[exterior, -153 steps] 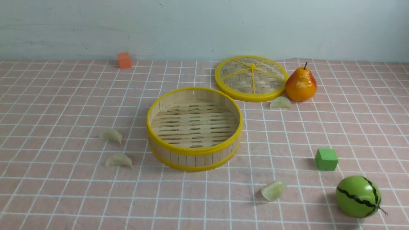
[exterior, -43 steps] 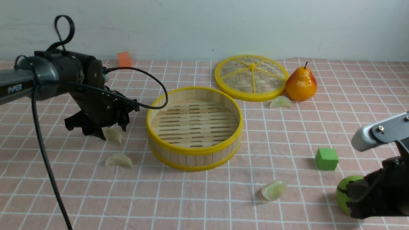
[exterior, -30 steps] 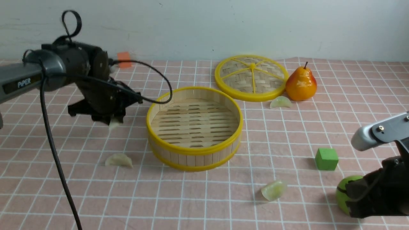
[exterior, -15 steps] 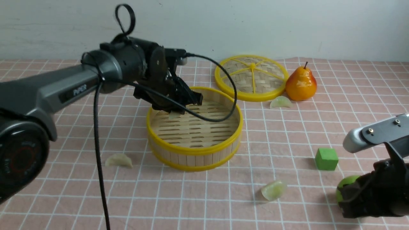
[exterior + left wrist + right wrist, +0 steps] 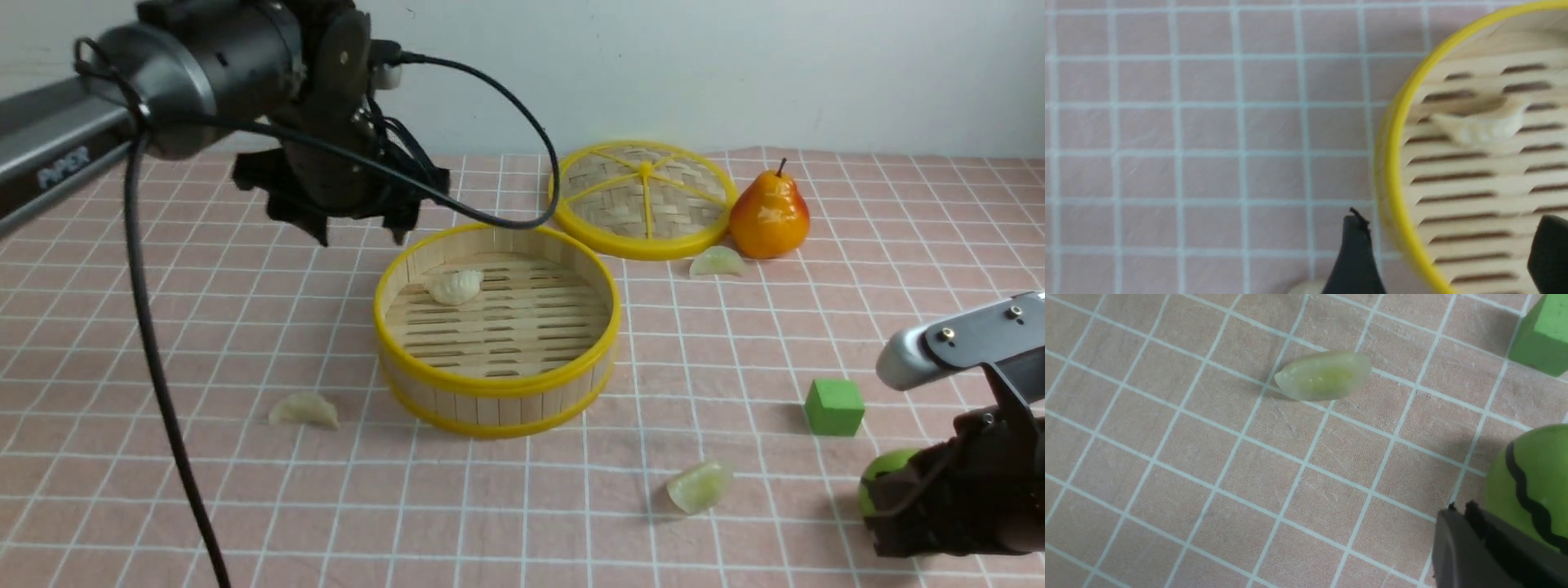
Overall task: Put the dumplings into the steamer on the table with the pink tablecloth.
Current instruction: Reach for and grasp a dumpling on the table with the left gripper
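dumplings 4 | steamer 1 | lid 1 | pear 1 | green cube 1 | melon 1

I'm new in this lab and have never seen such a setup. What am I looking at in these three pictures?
This is a robot with two arms, each ending in a two-fingered tool. The wide picture looks forward from between the arms; the other two come from cameras on the wrists. On the pink tablecloth stand a steamer, its lid, a pear, a green cube and a toy watermelon. One dumpling lies inside the steamer; three lie on the cloth: a dumpling left of the steamer, one in front and one by the pear. The left tool hangs open and empty above the steamer's left rim. The right tool is shut, holding nothing, beside the watermelon.
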Controlling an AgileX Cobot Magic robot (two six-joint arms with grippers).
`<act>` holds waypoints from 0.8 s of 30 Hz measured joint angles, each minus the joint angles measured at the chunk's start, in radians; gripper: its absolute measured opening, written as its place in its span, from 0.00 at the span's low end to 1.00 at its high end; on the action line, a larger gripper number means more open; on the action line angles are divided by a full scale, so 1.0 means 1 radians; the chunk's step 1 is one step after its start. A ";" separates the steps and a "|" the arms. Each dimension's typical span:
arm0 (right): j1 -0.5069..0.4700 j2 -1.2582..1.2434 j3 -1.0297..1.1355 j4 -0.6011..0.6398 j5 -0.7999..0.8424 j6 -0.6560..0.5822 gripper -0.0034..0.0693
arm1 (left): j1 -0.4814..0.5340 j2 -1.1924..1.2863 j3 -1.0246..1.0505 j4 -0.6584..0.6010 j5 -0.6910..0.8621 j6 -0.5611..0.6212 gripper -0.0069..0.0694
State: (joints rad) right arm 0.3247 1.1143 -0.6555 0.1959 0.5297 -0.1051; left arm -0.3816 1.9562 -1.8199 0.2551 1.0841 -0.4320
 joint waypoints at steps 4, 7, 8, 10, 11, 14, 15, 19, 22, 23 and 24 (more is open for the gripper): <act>0.000 0.001 0.000 0.000 0.000 0.000 0.09 | 0.001 -0.001 0.083 0.000 0.061 0.000 0.72; 0.000 0.001 0.000 0.000 0.006 0.000 0.10 | 0.001 -0.032 0.269 -0.037 0.009 -0.005 0.71; 0.000 0.001 0.000 0.000 0.006 0.000 0.10 | 0.001 -0.049 0.321 -0.041 -0.022 -0.012 0.71; 0.000 0.001 0.000 0.000 0.006 0.000 0.10 | 0.007 -0.096 0.402 -0.049 -0.088 -0.042 0.71; 0.000 0.001 0.000 0.000 0.006 0.000 0.11 | 0.013 -0.118 0.443 -0.057 -0.128 -0.060 0.71; 0.000 0.001 0.000 0.001 0.001 0.000 0.11 | 0.052 -0.157 0.569 -0.089 -0.289 -0.156 0.71; 0.000 0.001 0.000 0.002 0.000 0.000 0.11 | 0.063 -0.156 0.596 -0.099 -0.337 -0.197 0.71; 0.000 0.011 0.000 0.008 -0.008 0.000 0.12 | 0.088 -0.125 0.630 -0.121 -0.481 -0.353 0.71; 0.000 0.024 0.000 0.031 -0.009 0.000 0.12 | 0.088 -0.099 0.630 -0.107 -0.554 -0.444 0.71; 0.000 0.026 0.000 0.039 -0.010 0.000 0.12 | 0.088 -0.092 0.630 -0.091 -0.565 -0.465 0.71; 0.000 0.026 0.000 0.040 -0.010 0.000 0.12 | 0.088 -0.090 0.630 -0.088 -0.568 -0.475 0.71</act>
State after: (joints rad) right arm 0.3247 1.1402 -0.6555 0.2358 0.5199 -0.1051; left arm -0.2935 1.8661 -1.1897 0.1672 0.5163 -0.9066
